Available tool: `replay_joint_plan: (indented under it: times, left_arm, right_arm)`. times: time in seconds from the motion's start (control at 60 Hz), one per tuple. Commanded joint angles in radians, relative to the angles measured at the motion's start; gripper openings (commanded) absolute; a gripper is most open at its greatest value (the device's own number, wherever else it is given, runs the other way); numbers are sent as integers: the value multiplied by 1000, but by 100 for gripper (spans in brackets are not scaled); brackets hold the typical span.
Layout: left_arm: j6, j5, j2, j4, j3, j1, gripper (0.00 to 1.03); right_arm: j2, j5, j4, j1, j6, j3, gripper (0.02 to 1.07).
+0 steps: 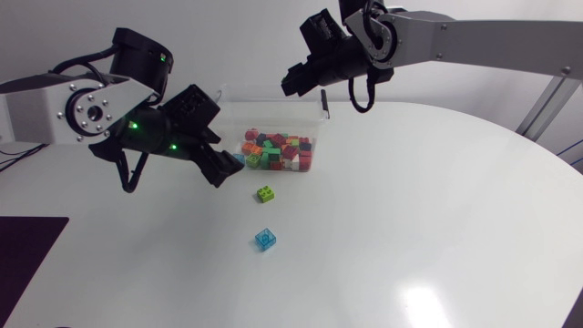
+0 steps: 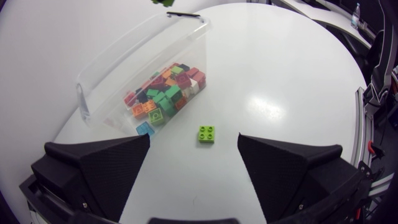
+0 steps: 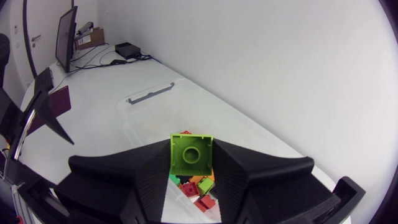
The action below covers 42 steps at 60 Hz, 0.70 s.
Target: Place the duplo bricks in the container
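I can read no writing from here. The teal brick [image 1: 265, 239] has a pale ring-like mark on its upper face, and one green brick against the container's [image 1: 232, 109] near wall carries a printed outline. Both are too small to make out.

My right jaws [image 3: 191, 163] are closed on a lime-green brick [image 3: 191, 152], with one finger pressed to each side. The brick's hollow underside, with its round tube, faces the wrist camera. In the head view, the right jaws [image 1: 305, 77] hang over the far rim of the clear container. Directly beneath the held brick I can see the heap of mixed bricks [image 3: 199, 190] inside it.

My left jaws [image 2: 193, 140] are spread wide and hold nothing. A second lime-green brick [image 2: 207, 133] lies studs up on the bench [image 2: 280, 87]. It is just ahead of the gap between the fingertips, closer to the right finger and touching neither. From above, the left jaws [image 1: 223, 164] sit beside the container's near left corner, with this brick [image 1: 266, 192] close by.

The container [image 2: 118, 68] stands towards the far edge of the bench [image 1: 437, 210], with its heap [image 1: 278, 152] piled at the end facing the middle. The two loose bricks lie between it and the near edge, the teal one nearer that edge.
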State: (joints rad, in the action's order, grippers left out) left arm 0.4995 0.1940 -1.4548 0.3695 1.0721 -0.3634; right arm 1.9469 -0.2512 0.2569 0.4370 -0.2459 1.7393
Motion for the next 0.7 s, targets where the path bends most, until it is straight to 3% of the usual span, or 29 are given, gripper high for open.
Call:
replay_joint_plan:
  times: [0.0,0.267,0.283,0.317,0.333,0.35,0.367,0.683]
  left_arm:
    - [25,10,31,8,-38,-17,98]
    - [22,19,37,28,-115,-57,98]
    - [22,19,36,28,-118,-62,98]
    - [20,18,30,29,-124,-68,98]
    - [19,18,25,31,-126,-71,98]
    - [19,18,20,34,-127,-75,98]
    - [19,18,17,37,-129,-80,98]
    - [13,-30,-121,46,-129,-169,98]
  right_arm:
    - [63,-3,-22,-7,33,48,30]
    - [230,17,-47,-12,48,197,34]
    - [238,20,-45,-12,46,204,38]
    - [253,26,-38,-14,43,221,60]
    - [256,30,-38,-15,42,224,74]
    - [259,38,-36,-17,42,226,95]
    - [259,41,-34,-18,42,227,103]
    - [50,32,-19,-55,5,35,103]
